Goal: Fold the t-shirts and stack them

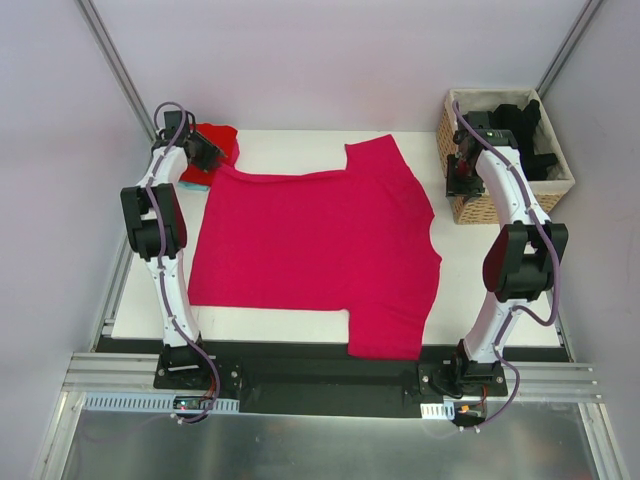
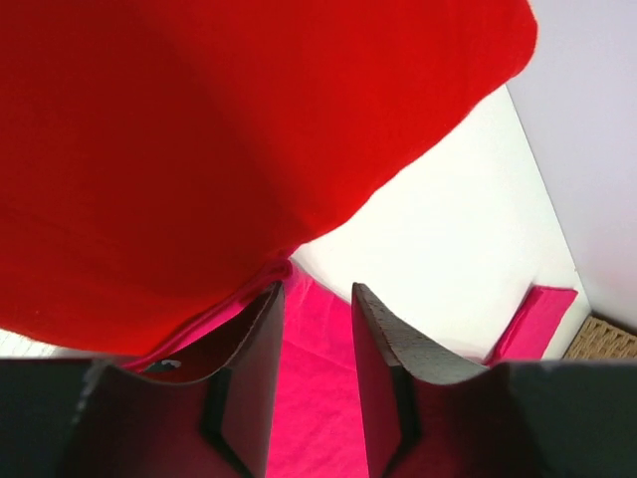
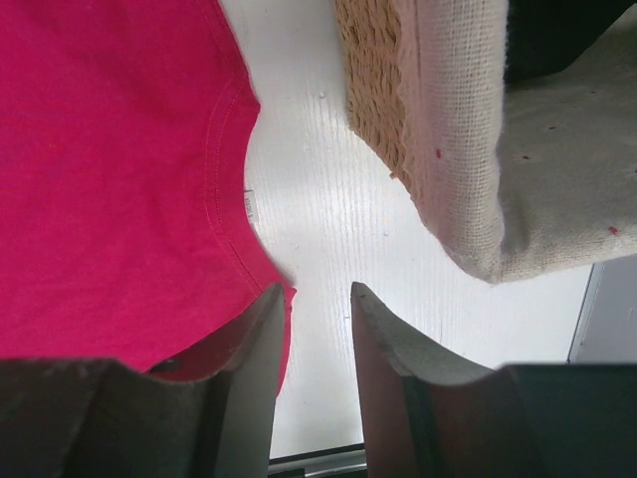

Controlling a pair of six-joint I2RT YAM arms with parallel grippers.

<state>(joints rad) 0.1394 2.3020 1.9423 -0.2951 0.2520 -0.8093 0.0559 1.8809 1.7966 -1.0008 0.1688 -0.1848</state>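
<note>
A magenta-pink t-shirt (image 1: 315, 250) lies spread flat across the white table, its neckline and small white label (image 3: 249, 206) toward the right. A brighter red t-shirt (image 1: 216, 138) sits folded at the back left and fills the top of the left wrist view (image 2: 199, 149). My left gripper (image 1: 205, 155) hovers open at the pink shirt's back-left corner, with pink cloth (image 2: 314, 398) showing below the gap (image 2: 317, 294). My right gripper (image 1: 462, 178) is open over bare table (image 3: 318, 294), beside the collar edge. Black t-shirts (image 1: 520, 125) lie in the basket.
The woven wicker basket (image 1: 470, 208) with a cloth liner (image 3: 458, 129) stands at the back right, close to my right gripper. White table (image 1: 290, 148) shows behind the pink shirt. Grey walls enclose the left, back and right sides.
</note>
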